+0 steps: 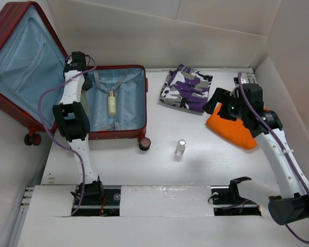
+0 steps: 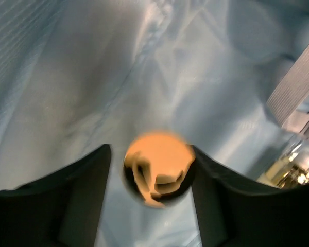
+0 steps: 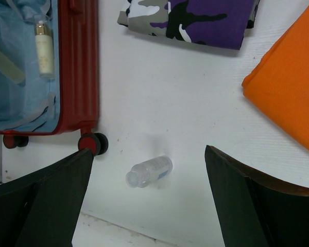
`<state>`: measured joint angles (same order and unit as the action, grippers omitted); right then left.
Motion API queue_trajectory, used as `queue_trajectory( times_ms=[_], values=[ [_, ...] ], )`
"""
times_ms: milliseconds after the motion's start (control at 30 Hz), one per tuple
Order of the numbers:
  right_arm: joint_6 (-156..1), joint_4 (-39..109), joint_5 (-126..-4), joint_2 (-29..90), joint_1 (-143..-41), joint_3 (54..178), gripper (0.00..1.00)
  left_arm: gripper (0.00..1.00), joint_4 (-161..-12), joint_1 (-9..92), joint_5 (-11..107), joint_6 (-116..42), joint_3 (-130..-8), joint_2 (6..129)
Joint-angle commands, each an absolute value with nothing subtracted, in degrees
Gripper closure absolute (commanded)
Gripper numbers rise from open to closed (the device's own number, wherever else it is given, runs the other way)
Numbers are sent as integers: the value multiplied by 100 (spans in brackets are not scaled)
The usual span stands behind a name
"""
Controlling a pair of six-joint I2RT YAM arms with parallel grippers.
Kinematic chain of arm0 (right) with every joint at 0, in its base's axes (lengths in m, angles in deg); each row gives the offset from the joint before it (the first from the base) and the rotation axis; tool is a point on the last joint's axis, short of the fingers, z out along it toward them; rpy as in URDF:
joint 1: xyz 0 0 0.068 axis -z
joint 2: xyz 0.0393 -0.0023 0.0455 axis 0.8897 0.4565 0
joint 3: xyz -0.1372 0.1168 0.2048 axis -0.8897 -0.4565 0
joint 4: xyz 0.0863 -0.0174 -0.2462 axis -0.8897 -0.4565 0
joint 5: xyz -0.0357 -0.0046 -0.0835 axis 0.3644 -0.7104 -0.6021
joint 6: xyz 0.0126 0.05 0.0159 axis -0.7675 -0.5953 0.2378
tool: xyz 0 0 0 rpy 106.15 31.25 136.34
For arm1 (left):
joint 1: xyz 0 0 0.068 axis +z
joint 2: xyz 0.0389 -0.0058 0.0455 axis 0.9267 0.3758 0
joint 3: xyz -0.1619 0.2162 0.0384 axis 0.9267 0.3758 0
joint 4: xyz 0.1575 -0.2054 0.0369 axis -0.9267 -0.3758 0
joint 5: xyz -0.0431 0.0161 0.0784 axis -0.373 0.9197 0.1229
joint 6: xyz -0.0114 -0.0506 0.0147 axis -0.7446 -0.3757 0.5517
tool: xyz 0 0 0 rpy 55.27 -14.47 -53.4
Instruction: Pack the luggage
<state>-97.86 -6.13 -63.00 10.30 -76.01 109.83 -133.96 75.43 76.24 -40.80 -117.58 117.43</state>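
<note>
Table front: open white table (image 1: pixel 159 170) runs from the arm bases to a small clear bottle (image 1: pixel 181 147), which stands alone.
Right claw: the right claw (image 3: pixel 149 150) is spread wide with nothing in it and hangs behind and to the right of that bottle. The orange folded cloth (image 1: pixel 230 131) is at its right.
Luggage: the luggage (image 1: pixel 118 135) lies open on the table's left side, base half flat. Its near wheel (image 1: pixel 144 144) is apart from the clear bottle.
Inside: a cream bottle (image 1: pixel 112 104) lies mid-base on light-blue lining.
Left claw: the left claw (image 2: pixel 149 148) is at the base's far left corner. Its fingers flank a blurred orange round thing (image 2: pixel 157 167); I cannot tell whether it is pinched.
Lid: the lid (image 1: pixel 2 31) is tilted up to the left.
Far: a folded purple camouflage garment (image 1: pixel 185 88) lies near the back wall (image 1: pixel 195 36), with a strip of table between it and the luggage's right edge.
</note>
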Motion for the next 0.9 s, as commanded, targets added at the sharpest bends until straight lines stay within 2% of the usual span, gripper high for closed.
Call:
queue_trajectory(
  times_ms=[0,33,167,367,533,633,733,767,867],
  values=[
    [-9793,-381,-6458,1107,-7638,11212,5,42,-13426,7522,7512,-4093,-12099,12021],
    [-9793,-433,-6459,1108,-7690,11264,5,35,-13373,7522,7443,-4093,-12169,12074],
    [-9741,-487,-6731,1221,-7690,11440,5,29,-13144,7522,7328,-4093,-12170,12268],
    [-9740,-610,-6846,1275,-7690,11554,5,29,-13004,7522,7135,-4146,-12240,12391],
    [-9740,-671,-6960,1327,-7638,11607,5,29,-12767,7321,6678,-4147,-11810,11444],
    [-9740,-671,-6960,1327,-7638,11607,6,29,-12626,6820,5951,-4146,-11443,10635],
    [-9740,-619,-6960,1380,-7577,11607,6,27,-12380,5847,5210,-3936,-10907,9887],
    [-9740,-619,-7021,1380,-7576,11607,6,26,-12327,5165,5088,-3840,-10817,9660],
    [-9854,-671,-7284,1380,-7471,11607,11,21,-12327,4071,4911,-3593,-10371,9438]
  ],
)
